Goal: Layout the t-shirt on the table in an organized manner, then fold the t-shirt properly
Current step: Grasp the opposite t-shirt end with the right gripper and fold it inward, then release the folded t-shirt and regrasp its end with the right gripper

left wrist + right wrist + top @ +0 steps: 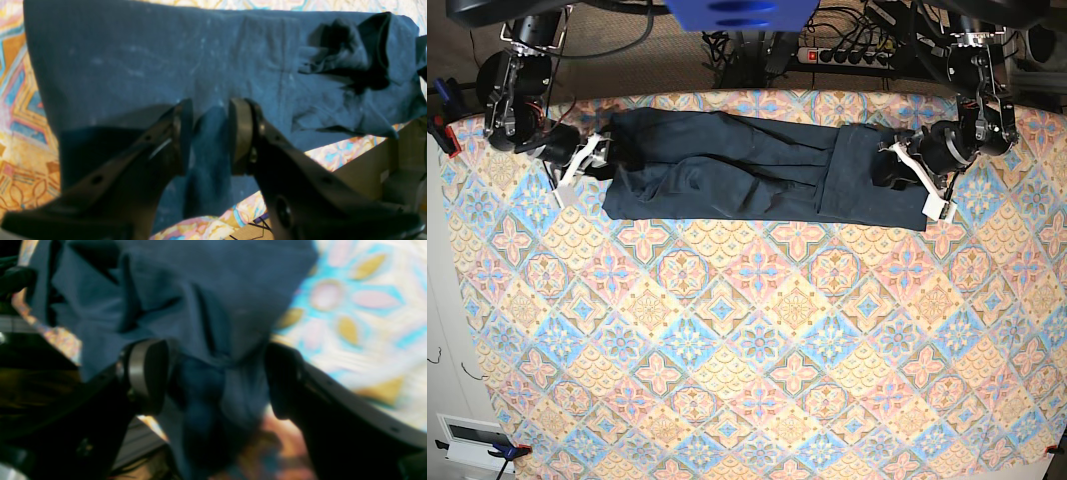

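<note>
The dark navy t-shirt (747, 170) lies stretched as a long, wrinkled band across the far part of the table (747, 350). My left gripper (909, 165) is at the shirt's right end. In the left wrist view it (210, 133) is partly open over the shirt (150, 60), with the far end rumpled. My right gripper (595, 157) is at the shirt's left end. In the blurred right wrist view it (217, 373) is open over a bunch of the shirt (200, 290), above the patterned cloth (360, 306).
A power strip and cables (847, 55) lie behind the table's far edge. A cardboard box (383, 160) stands beside the table near my left gripper. A clamp (442, 130) sits on the table's left edge.
</note>
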Action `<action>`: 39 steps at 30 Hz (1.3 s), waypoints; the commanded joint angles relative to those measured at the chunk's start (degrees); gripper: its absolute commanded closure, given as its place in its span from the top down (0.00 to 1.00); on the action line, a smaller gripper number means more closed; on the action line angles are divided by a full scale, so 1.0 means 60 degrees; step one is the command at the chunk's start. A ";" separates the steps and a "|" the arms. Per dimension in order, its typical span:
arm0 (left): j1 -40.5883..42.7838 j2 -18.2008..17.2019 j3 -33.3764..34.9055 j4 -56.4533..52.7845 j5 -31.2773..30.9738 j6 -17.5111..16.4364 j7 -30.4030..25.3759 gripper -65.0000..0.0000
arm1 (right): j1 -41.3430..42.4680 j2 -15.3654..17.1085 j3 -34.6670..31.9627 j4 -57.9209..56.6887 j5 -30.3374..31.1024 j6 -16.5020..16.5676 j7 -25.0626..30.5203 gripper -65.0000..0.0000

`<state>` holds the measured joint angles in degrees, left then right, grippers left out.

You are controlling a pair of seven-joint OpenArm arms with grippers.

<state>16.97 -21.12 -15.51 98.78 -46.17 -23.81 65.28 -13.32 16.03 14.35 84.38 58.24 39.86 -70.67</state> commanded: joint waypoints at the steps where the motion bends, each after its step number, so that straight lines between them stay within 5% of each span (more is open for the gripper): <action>1: -0.0067 -0.0120 -0.0075 0.0188 -0.0151 -0.0024 -0.0147 0.26 | 0.0030 0.0090 -0.0172 -0.0063 -0.0087 0.0024 -0.0155 0.69; 11: -0.0023 -0.0120 -0.0075 0.0188 -0.0165 -0.0024 -0.0147 0.26 | 0.0015 0.0090 -0.0641 -0.0254 -0.0087 0.0024 -0.0140 0.64; 18: -0.0052 -0.0120 -0.0075 0.0188 -0.0165 -0.0024 -0.0147 0.25 | 0.0074 0.0090 -0.0538 -0.0283 -0.0087 0.0024 0.0065 0.02; 29: -0.0023 0.0100 -0.1144 0.0716 -0.0180 -0.0024 -0.0132 0.26 | 0.0762 0.0192 0.1587 -0.0371 -0.0117 0.0024 0.0314 0.00; 39: 0.0007 0.0290 -0.2082 0.0686 -0.0180 -0.0024 -0.0103 0.26 | 0.1261 0.1379 0.1733 -0.1997 -0.0117 0.0024 0.0387 0.00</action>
<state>17.19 -18.74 -27.59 102.06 -46.35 -23.83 65.41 -6.13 22.96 24.34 71.57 56.23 39.83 -69.28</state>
